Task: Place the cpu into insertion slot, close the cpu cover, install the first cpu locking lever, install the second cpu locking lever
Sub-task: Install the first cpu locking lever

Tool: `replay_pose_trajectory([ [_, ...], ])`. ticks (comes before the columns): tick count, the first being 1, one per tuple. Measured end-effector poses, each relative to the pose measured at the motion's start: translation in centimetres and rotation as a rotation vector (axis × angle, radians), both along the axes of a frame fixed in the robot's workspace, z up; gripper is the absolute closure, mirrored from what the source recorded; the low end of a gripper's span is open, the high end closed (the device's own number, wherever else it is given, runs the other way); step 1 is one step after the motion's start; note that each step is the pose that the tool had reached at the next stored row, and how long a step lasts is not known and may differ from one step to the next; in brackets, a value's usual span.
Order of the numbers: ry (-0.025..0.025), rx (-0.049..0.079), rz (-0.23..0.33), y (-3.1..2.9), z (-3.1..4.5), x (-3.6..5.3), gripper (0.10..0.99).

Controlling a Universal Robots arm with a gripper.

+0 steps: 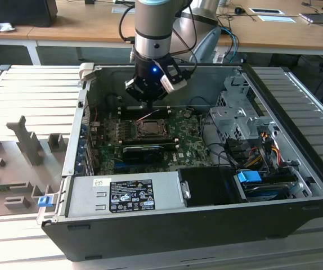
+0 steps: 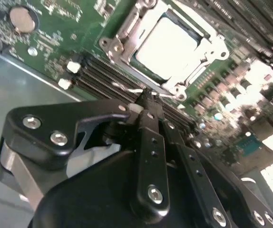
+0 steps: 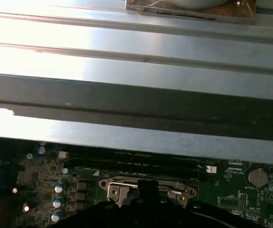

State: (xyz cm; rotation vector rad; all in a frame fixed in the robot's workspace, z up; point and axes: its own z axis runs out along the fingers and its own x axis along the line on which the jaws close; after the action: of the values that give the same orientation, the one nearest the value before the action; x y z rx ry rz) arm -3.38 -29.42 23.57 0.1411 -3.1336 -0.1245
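Inside the open computer case (image 1: 150, 225), the gripper (image 2: 148, 97) hangs with its fingers closed together, empty, at a corner of the cpu cover (image 2: 127, 28). Just beyond its tips, that cover lies shut over the cpu (image 2: 167, 45) seated in the insertion slot (image 1: 149, 127) on the green motherboard (image 2: 55, 42).

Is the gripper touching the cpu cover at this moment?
Cannot tell. In the second wrist view the gripper comes right up to the edge of the cpu cover, but its own black body hides the meeting point.
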Motion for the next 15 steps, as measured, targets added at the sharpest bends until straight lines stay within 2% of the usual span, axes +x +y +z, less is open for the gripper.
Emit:
replay_pose_trajectory([
  [5,0.0,0.002,-0.006,0.13,-0.45,0.26,0.98],
  [9,-0.0001,0.002,-0.006,0.66,-0.61,0.26,0.98],
  [15,-0.0001,0.002,-0.007,0.69,-1.63,1.17,0.98],
])
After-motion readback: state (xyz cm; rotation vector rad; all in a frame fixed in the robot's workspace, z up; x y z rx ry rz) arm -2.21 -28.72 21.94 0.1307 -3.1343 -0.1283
